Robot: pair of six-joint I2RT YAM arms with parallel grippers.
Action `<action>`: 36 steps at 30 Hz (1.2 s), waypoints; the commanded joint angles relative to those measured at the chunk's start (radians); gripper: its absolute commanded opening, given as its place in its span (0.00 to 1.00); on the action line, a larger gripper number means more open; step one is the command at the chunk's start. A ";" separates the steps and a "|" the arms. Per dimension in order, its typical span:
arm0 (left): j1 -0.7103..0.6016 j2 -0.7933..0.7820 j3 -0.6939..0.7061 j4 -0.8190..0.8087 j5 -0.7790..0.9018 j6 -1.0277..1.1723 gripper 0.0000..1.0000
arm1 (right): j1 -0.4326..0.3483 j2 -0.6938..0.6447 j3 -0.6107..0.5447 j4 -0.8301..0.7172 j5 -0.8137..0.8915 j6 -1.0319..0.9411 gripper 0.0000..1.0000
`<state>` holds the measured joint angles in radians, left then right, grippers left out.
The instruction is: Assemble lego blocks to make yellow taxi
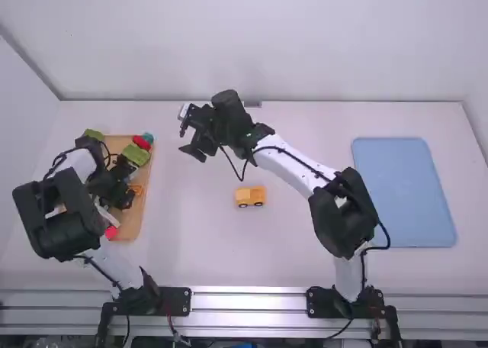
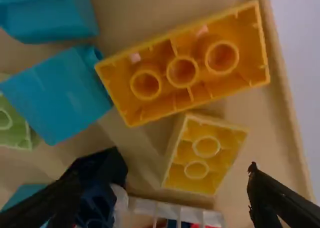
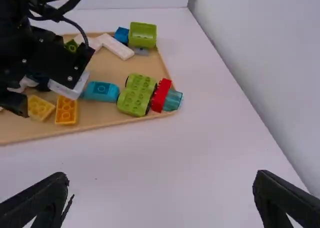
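Pale walls stand around the white table, with a wooden tray towards its left edge and a blue mat towards its right. A small yellow car stands on the table between them; its finer parts are too small to make out. The left gripper is over the tray, its arm hiding much of the tray in the high view. Its fingers are spread, with nothing between their tips; in the left wrist view one merges with a dark block. There, an orange block and a yellow block lie hollow side up, while a white piece is cut off below. The right gripper is above the table, fingers wide apart and empty. A green block lies near the tray's far right corner, beside a red block.
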<state>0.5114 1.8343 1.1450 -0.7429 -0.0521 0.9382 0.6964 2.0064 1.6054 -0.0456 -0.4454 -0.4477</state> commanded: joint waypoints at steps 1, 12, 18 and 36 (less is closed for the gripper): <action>-0.001 0.002 -0.034 -0.024 0.094 0.040 0.87 | -0.002 -0.007 0.026 -0.001 -0.002 0.005 0.98; 0.000 0.002 -0.034 -0.049 0.116 0.012 0.94 | -0.003 -0.007 0.026 -0.019 -0.002 0.002 0.98; -0.001 0.002 -0.034 -0.077 0.115 0.039 0.68 | -0.003 -0.007 0.026 -0.023 -0.002 0.002 0.98; -0.001 0.002 -0.034 -0.077 0.073 -0.058 0.60 | -0.003 -0.007 0.026 -0.045 0.009 0.002 0.98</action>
<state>0.5114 1.8343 1.1149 -0.8143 0.0399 0.9199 0.6964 2.0064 1.6054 -0.0872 -0.4404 -0.4507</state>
